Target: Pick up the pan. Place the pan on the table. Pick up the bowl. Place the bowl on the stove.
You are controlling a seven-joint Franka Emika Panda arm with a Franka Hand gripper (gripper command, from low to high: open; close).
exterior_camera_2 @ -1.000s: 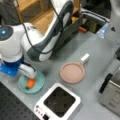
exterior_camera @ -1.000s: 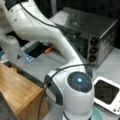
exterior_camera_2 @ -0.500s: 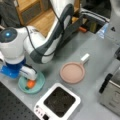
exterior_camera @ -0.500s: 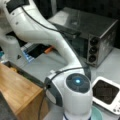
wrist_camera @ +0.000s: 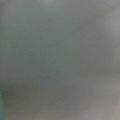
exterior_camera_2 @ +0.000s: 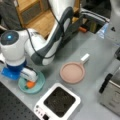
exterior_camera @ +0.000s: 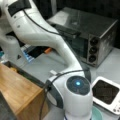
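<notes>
— Pinkish-brown round pan [exterior_camera_2: 72,72] is lying on the grey tabletop [exterior_camera_2: 100,57], beside the white square black-topped stove [exterior_camera_2: 58,102]?
— Yes! Gripper [exterior_camera_2: 29,75] is hovering over the teal bowl [exterior_camera_2: 31,83]; its grip, can't tell.

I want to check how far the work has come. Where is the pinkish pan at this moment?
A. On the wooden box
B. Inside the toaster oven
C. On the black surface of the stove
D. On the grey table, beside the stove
D: in a front view the pan lies flat on the bare grey table, apart from the stove, whose black surface is empty, while the gripper is down at the teal bowl.
</notes>
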